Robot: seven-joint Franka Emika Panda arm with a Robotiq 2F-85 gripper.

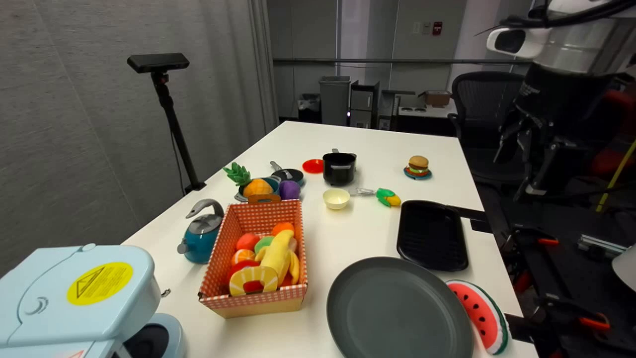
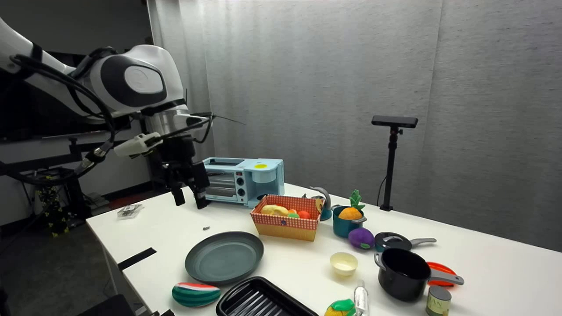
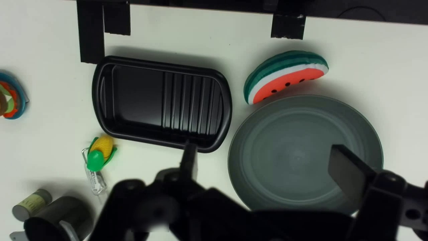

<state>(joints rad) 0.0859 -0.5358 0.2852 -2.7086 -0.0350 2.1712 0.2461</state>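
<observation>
1. Wrist view: the black two-fingered pincer point(image 3: 265, 155) stands wide, with nothing between its fingers. Both exterior views show it hanging well above the white surface point(image 3: 200, 40).
2. Nearest beneath it on the surface lies a round, dark grey plate point(image 3: 287, 130) with a raised rim, flat and right way up, partly hidden by the fingers. Being round, it points nowhere and has no long axis.
3. Judging the approach: the plate looks broader than the finger gap, so straddling it seems unworkable. A rim pinch, one finger inside and one outside, would be sounder; a slow, straight descent would spare its neighbours.
4. Just beside the plate is a plush watermelon wedge point(image 3: 286, 77), green, white and red. Its long axis slants from lower left to upper right in this view, red face toward the plate, rind away. Gripping across its width would probably need a turned wrist.
5. Left of the plate, near it, sits a glossy black oblong tray point(image 3: 147, 100), its long axis running nearly left to right, ribbed half toward the plate.
6. Farther off: a yellow corn cob with green husk point(image 3: 102, 147) and, in an exterior view, a red-checked basket point(image 2: 285, 230) holding toy fruit point(image 2: 275, 210).
</observation>
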